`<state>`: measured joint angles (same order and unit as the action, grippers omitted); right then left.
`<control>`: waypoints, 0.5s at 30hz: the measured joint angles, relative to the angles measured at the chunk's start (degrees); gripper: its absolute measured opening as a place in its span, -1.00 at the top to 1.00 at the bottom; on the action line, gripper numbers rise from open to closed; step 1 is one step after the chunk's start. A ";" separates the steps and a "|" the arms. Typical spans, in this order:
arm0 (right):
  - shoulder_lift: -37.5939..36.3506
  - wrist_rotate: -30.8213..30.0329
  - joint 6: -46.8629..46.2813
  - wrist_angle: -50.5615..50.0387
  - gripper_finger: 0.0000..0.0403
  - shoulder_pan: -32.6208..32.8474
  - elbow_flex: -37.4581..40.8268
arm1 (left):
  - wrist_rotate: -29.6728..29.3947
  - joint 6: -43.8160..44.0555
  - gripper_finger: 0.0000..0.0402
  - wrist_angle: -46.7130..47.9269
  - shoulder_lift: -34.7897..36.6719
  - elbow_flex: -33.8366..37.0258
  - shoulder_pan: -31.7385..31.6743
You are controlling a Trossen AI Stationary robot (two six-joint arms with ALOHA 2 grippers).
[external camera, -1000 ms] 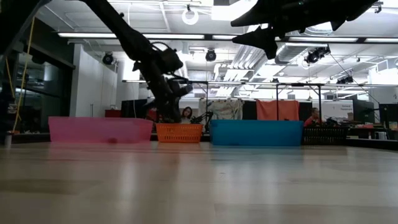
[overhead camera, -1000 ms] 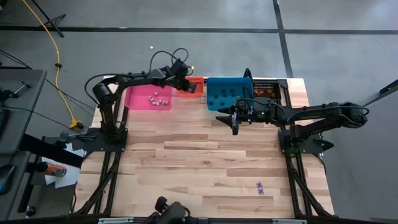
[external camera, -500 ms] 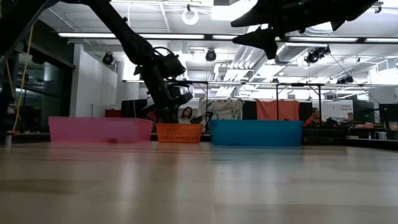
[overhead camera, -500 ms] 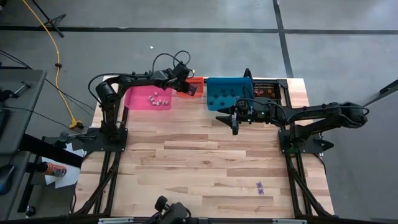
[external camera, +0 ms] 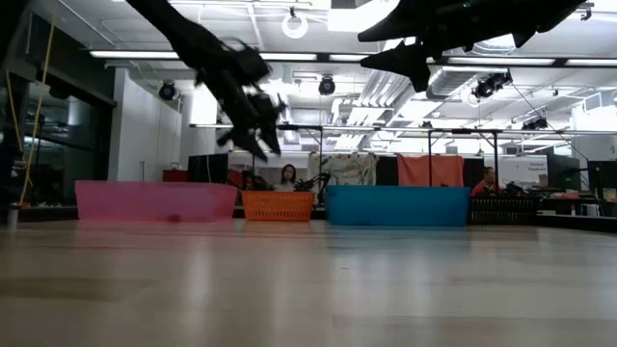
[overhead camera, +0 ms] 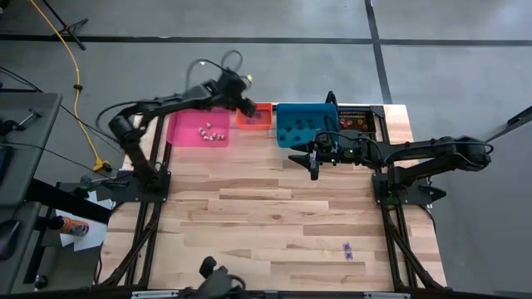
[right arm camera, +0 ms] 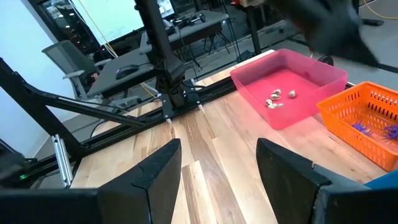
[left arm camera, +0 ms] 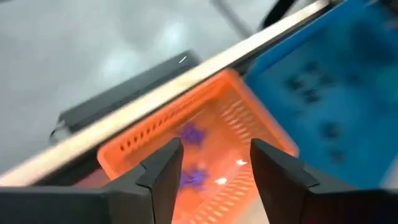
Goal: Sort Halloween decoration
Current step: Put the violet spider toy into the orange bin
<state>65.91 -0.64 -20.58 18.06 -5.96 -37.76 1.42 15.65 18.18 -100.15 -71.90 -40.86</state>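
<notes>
Pale wooden tabletop (overhead camera: 274, 216) fills the middle of the high view, with four bins along its upper edge. Left gripper (overhead camera: 248, 108) hangs above the orange bin (overhead camera: 255, 119), fingers (left arm camera: 163, 171) spread and empty. Purple trinkets (left arm camera: 191, 134) lie inside that bin; whitish trinkets (overhead camera: 211, 131) lie in the pink bin (overhead camera: 198, 129). More purple ones (overhead camera: 347, 249) rest at the lower right. Right gripper (overhead camera: 313, 166) hovers below the blue bin (overhead camera: 306, 122), fingers (right arm camera: 158, 168) spread, empty.
</notes>
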 joint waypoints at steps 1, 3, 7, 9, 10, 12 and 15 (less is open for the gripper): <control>0.00 0.00 0.00 0.01 -0.01 0.00 0.00 | 1.93 -0.81 0.11 0.38 2.03 0.00 -0.61; 0.00 0.00 -0.13 0.11 -0.01 0.00 0.00 | 6.95 -1.69 0.12 1.17 6.56 0.17 -1.22; 0.00 0.00 -0.43 0.15 -0.01 0.00 0.00 | 17.31 -4.68 0.29 -1.97 18.51 4.70 1.32; 0.00 0.00 -0.37 0.20 -0.01 0.01 0.00 | 20.04 -7.35 0.47 -5.57 24.98 9.58 4.50; 0.00 0.00 -0.18 0.20 -0.01 0.01 0.00 | 20.43 -7.90 0.59 -8.30 28.14 12.51 6.53; 0.00 0.00 -0.07 0.20 -0.01 0.02 0.00 | 20.60 -8.30 0.85 -15.16 34.52 19.30 11.26; 0.00 0.00 -0.02 0.38 -0.01 0.00 0.00 | 19.93 -4.57 0.94 -28.24 42.33 30.16 18.41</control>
<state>65.91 -0.64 -20.60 18.44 -5.96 -37.76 21.35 11.08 -10.06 -57.81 -41.74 -22.45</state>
